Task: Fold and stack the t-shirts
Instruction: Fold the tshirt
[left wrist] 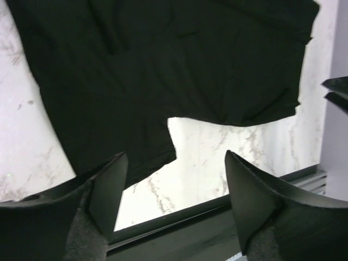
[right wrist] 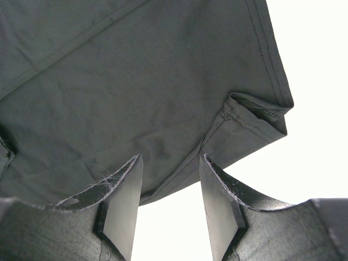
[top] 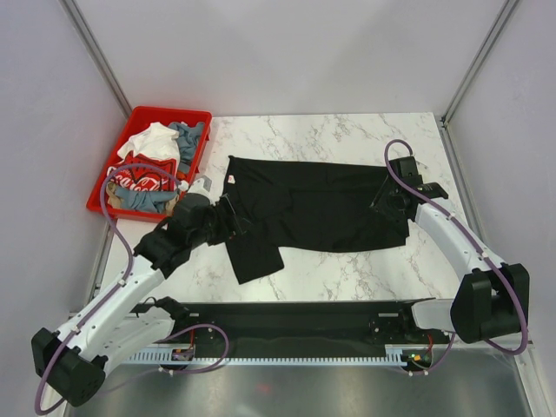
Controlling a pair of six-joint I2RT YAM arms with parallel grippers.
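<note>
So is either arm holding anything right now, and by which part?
Nothing is held. The left gripper and right gripper are both open, nothing between their fingers; the black t-shirt lies on the table.

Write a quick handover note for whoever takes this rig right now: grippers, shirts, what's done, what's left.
Left gripper: open, empty, by the near-left sleeve of the black t-shirt.
Right gripper: open, empty, at that shirt's right hem corner.
The black t-shirt lies spread on the table, fold unfinished.
White tee, red Coca-Cola tee and grey-blue tee sit crumpled in the red bin.
Left: fold all, stack; no stack visible.
</note>
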